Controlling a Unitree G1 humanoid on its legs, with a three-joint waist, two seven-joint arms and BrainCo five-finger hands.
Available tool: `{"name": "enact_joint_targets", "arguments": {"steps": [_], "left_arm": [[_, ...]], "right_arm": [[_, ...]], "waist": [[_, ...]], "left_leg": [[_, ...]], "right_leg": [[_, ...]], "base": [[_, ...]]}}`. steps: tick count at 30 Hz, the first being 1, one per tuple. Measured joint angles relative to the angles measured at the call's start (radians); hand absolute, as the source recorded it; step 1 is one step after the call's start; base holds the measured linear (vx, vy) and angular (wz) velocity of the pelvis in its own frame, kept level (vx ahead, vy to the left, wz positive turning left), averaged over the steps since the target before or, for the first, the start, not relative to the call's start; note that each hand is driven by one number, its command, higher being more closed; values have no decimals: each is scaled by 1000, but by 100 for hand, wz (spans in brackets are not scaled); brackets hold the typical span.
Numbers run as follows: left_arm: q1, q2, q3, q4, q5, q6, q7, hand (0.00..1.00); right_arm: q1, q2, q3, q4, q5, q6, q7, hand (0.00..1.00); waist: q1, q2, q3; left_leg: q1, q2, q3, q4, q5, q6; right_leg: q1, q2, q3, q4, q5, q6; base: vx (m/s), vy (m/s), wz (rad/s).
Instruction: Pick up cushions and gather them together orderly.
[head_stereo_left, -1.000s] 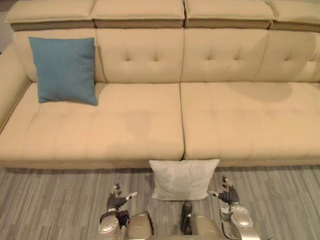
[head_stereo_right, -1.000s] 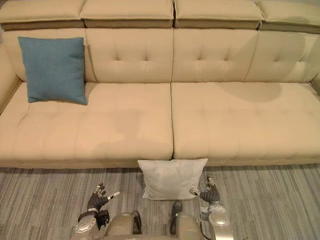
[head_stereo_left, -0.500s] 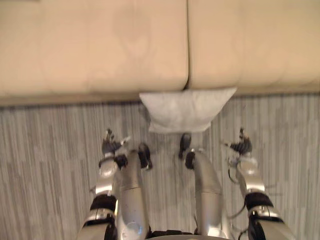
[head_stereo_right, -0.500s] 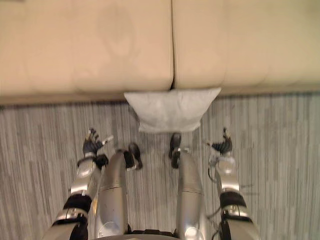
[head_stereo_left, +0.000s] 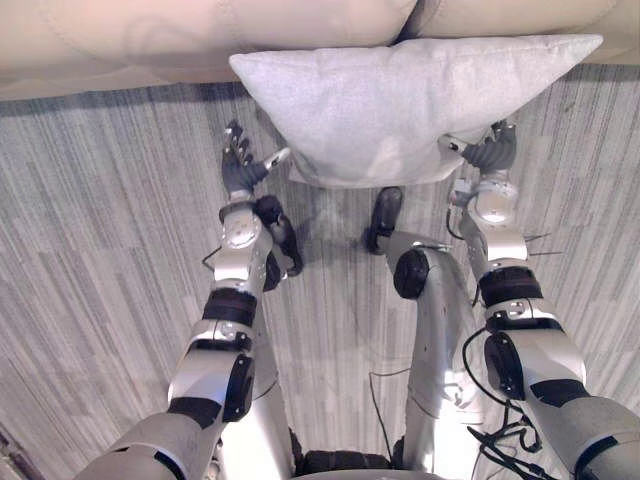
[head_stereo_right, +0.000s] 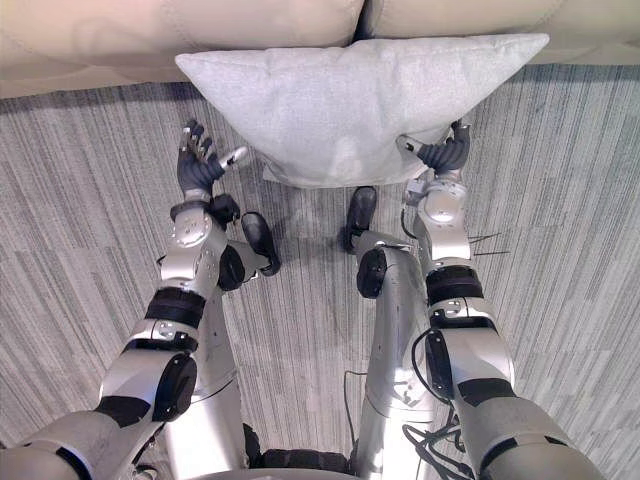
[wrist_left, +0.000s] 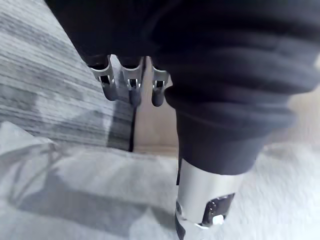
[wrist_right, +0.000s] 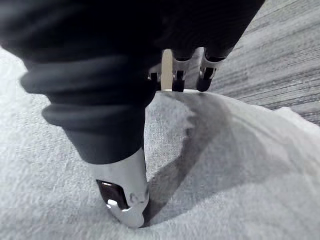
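Cushion (head_stereo_left: 400, 110) between spread-open left robot hand (head_stereo_left: 238, 172) and right robot hand (head_stereo_left: 491, 156), grip unreadable.

Cushion (head_stereo_left: 400, 105): you'll find it top centre of the frame, on the floor (head_stereo_left: 100, 250), backed against the sofa (head_stereo_left: 120, 40) front.
Left hand (head_stereo_left: 240, 168): just beside the cushion's lower left edge.
Right hand (head_stereo_left: 490, 152): at its lower right edge, thumb touching.

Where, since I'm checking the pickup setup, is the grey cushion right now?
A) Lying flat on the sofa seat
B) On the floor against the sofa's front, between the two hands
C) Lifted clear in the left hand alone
B: the cushion stands on the floor against the sofa, with the left hand and right hand at its lower corners.
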Motion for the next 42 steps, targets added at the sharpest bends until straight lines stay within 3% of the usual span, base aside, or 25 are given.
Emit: {"name": "enact_joint_targets", "arguments": {"steps": [5, 10, 13, 15, 18, 20, 22, 26, 29, 33, 36, 42], "left_arm": [[-47, 32, -22, -16, 1, 0, 54, 100], [-27, 60, -59, -55, 1, 6, 76, 100], [41, 60, -87, -131, 1, 10, 78, 100], [129, 53, -108, -230, 2, 6, 78, 100], [261, 42, -120, -354, 3, -30, 77, 100], [367, 24, -129, -403, 6, -46, 72, 100], [494, -11, -150, -466, 19, -63, 69, 100], [715, -42, -184, -558, 22, -75, 23, 100], [841, -40, -193, -588, 22, -84, 6, 100], [976, -37, -195, -589, 21, -101, -11, 100], [1038, -35, -197, -589, 21, -110, -34, 100], [1128, -16, -197, -629, 21, -116, -37, 100]], "right_arm": [[-1, 19, 42, -102, -2, 3, -56, 100], [46, 18, 69, -223, -3, 6, -56, 100], [132, 27, 90, -344, -3, 6, -54, 100], [222, 59, 92, -463, -3, -4, -47, 100], [364, 99, 121, -643, -4, -61, -10, 100], [468, 122, 153, -694, -4, -103, 14, 100], [588, 148, 176, -745, -4, -134, 39, 100], [798, 157, 202, -783, -4, -142, 102, 100], [921, 155, 246, -799, -3, -142, 139, 100], [996, 139, 288, -752, -2, -150, 190, 100], [1007, 111, 303, -718, 6, -152, 223, 100], [1026, 80, 345, -717, 16, -152, 254, 100]], "waist": [[-21, 0, 0], [-22, 1, -1], [-27, 3, -3], [-25, 3, -5], [-20, 3, -22], [-20, 2, -139], [-18, 2, -151], [-19, 4, -210], [-16, 4, -254], [-18, 12, -334], [-12, 25, -367], [12, 39, -410]], "left_leg": [[-15, 15, 0, 15, 4, -13], [-11, 18, -16, 18, 10, -24], [44, 17, -32, 0, 17, -36], [156, 13, -28, -52, 21, -42], [334, 12, -10, -155, 26, -64], [354, 6, 3, -222, 32, -71], [542, -14, 25, -333, 54, -79], [817, -40, 57, -510, 83, -98], [1004, -61, 94, -649, 104, -101], [1222, -118, 132, -900, 183, -100], [1339, -131, 157, -1022, 214, -104], [1440, -141, 175, -1086, 207, -93]], "right_leg": [[-23, 6, -5, 17, 9, -16], [-11, 15, -12, 14, 11, -19], [58, 18, -30, -12, 12, -20], [171, 23, -36, -60, 11, -21], [347, 36, -40, -162, 9, -25], [368, 30, -54, -229, 15, -17], [546, 23, -63, -321, 25, -11], [807, 22, -75, -464, 37, -26], [975, 24, -72, -573, 45, -14], [1175, 39, -54, -799, 115, 7], [1295, 61, -34, -945, 179, 10], [1416, 83, 23, -1107, 259, 21]], "base": [[-29, -6, -7], [-53, -9, -3], [-74, -10, 3], [-96, -35, 12], [-83, -50, 5], [-31, -45, 2], [88, -26, 13], [166, -4, 15], [225, 32, 4], [244, 37, -1], [168, 55, -13], [96, 67, -26]]}}
